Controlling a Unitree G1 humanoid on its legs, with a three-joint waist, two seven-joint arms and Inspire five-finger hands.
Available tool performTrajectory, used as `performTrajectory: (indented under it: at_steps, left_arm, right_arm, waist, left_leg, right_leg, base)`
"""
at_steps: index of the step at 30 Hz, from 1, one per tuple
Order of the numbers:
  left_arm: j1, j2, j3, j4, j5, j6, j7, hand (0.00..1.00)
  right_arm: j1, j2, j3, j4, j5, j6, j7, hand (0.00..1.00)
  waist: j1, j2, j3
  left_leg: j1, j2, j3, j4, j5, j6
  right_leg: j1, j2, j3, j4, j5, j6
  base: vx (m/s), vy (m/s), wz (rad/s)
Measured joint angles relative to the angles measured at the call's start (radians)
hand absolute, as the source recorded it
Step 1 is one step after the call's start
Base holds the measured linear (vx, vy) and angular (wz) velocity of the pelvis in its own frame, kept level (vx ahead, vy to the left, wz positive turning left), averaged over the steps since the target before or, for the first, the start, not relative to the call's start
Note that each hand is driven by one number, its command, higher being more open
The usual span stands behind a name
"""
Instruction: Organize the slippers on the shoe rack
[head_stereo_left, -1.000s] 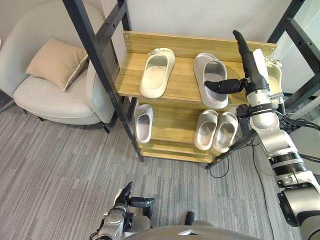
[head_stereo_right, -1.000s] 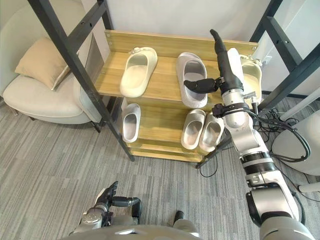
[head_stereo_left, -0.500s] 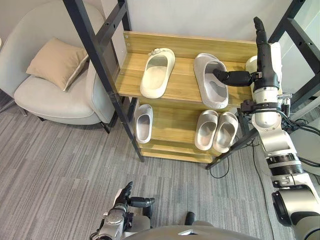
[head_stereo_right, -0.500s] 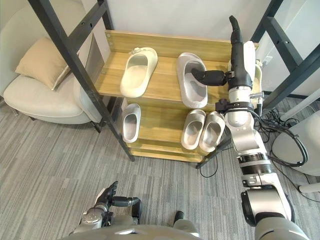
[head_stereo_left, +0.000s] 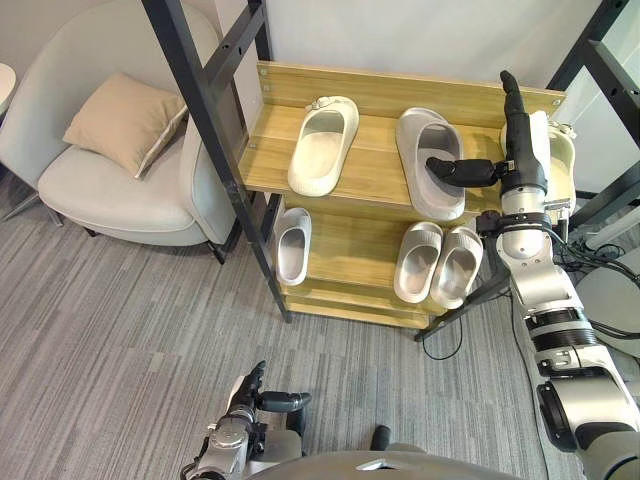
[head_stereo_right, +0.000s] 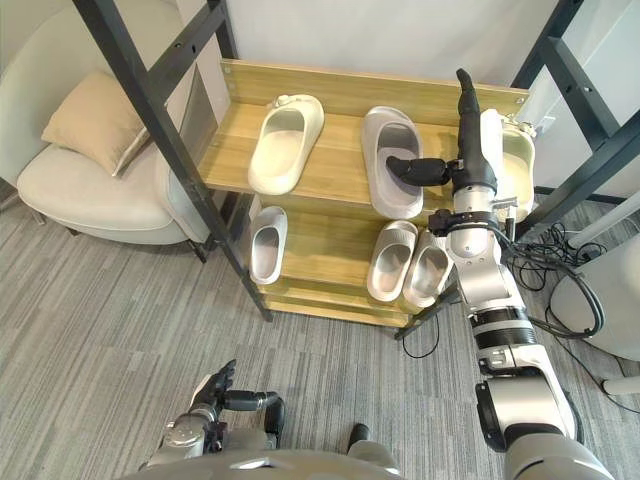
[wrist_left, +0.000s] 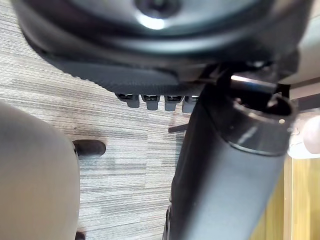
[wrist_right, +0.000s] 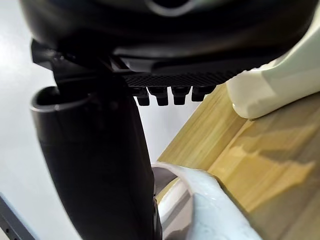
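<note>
Change: the right hand (head_stereo_left: 520, 160) is seen brought from a lean toward the upper left of the frame to a near-upright stance at the right end of the top shelf. The slight shift of the whole picture is taken as a camera move.
Right hand fingers: they are held straight and pointed up the frame. The thumb (head_stereo_left: 460, 170) is spread wide to the left over the heel half of the grey slipper (head_stereo_left: 420, 135). Nothing is gripped, and firm contact cannot be told.
Grey slipper: it is found right of centre on the top shelf of the shoe rack (head_stereo_left: 370, 85), toe toward the back board. Its lie is hardly altered over the last second.
Cream slippers: the left cream slipper (head_stereo_left: 322, 145) is set left of centre on the top shelf. The right cream slipper (head_stereo_left: 562, 165) is tucked at the far right end, just behind the right hand and well apart from the other.
Lower shelf: a grey pair (head_stereo_left: 440, 262) is parked side by side at the right, and a single pale slipper (head_stereo_left: 292, 245) is placed at the left.
Left hand (head_stereo_left: 245, 395): it is held low at the bottom edge of the frame, fingers relaxed and nothing held.
Meaning for the task: only the hand is judged to have been repositioned, between the grey slipper and the right cream slipper. No slipper is shifted yet, so the cream pair is left split and the sorting is judged barely advanced.
</note>
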Motion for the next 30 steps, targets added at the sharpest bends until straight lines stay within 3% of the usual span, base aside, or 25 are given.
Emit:
performTrajectory:
  at_steps: [12, 13, 30]
  left_arm:
    - [0.001, 0.006, 0.003, -0.022, -0.052, -0.002, 0.001, 1.00]
    - [0.001, 0.008, 0.003, -0.026, -0.058, -0.002, 0.001, 1.00]
    - [-0.001, 0.014, 0.002, -0.049, -0.077, -0.003, 0.002, 1.00]
  right_arm:
    - [-0.188, 0.006, 0.032, 0.149, 0.015, 0.018, 0.001, 1.00]
    - [-0.198, 0.006, 0.039, 0.152, 0.033, 0.019, 0.002, 0.00]
    - [-0.301, 0.004, 0.095, 0.222, 0.064, 0.016, 0.024, 0.00]
  waist:
    - [0.011, -0.002, 0.032]
    - [0.011, -0.004, 0.036]
    - [0.023, -0.010, 0.061]
  left_leg:
    - [-0.017, -0.001, -0.010, 0.000, 0.000, 0.000]
    - [-0.020, -0.001, -0.010, 0.000, 0.000, 0.000]
    - [-0.032, 0.005, -0.001, 0.000, -0.002, -0.003]
  right_leg:
    - [-0.006, 0.000, -0.012, -0.011, 0.000, 0.000]
    - [-0.009, 0.001, -0.012, -0.011, 0.000, 0.000]
    - [-0.028, 0.005, -0.004, -0.005, 0.000, -0.001]
  base:
    - [0.00, 0.000, 0.02]
    - [0.00, 0.000, 0.00]
    - [0.00, 0.000, -0.01]
